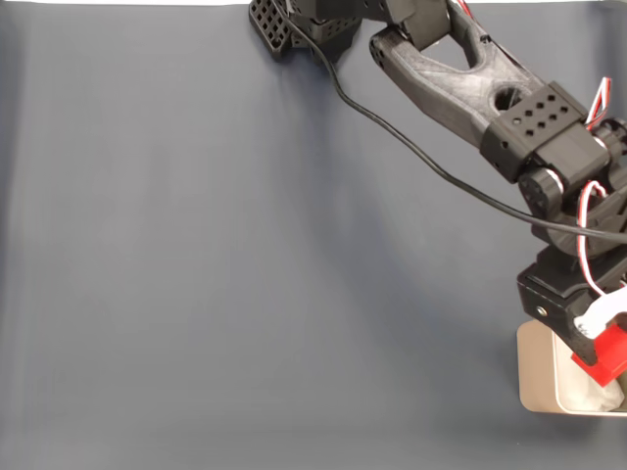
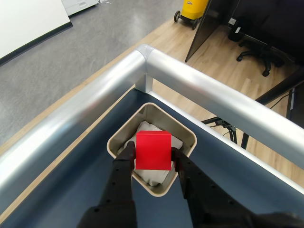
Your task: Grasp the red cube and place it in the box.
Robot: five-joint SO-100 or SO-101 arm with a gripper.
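The dark blue table [image 1: 245, 255] spreads wide in the fixed view, a black cable [image 1: 411, 147] trailing across it beside the arm [image 1: 470, 78]. In the wrist view a silver rail [image 2: 190, 80] corners just beyond the box [image 2: 190, 137], with an office chair [image 2: 256, 47] well beyond. The gripper [image 2: 153, 156] is clamped on the red cube [image 2: 153, 150], held above the box's white interior.

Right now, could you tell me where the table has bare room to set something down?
The dark blue-grey table surface is free left of the black arm. It is crowded bottom right, where the gripper holds the bright red cube over the beige rounded box.
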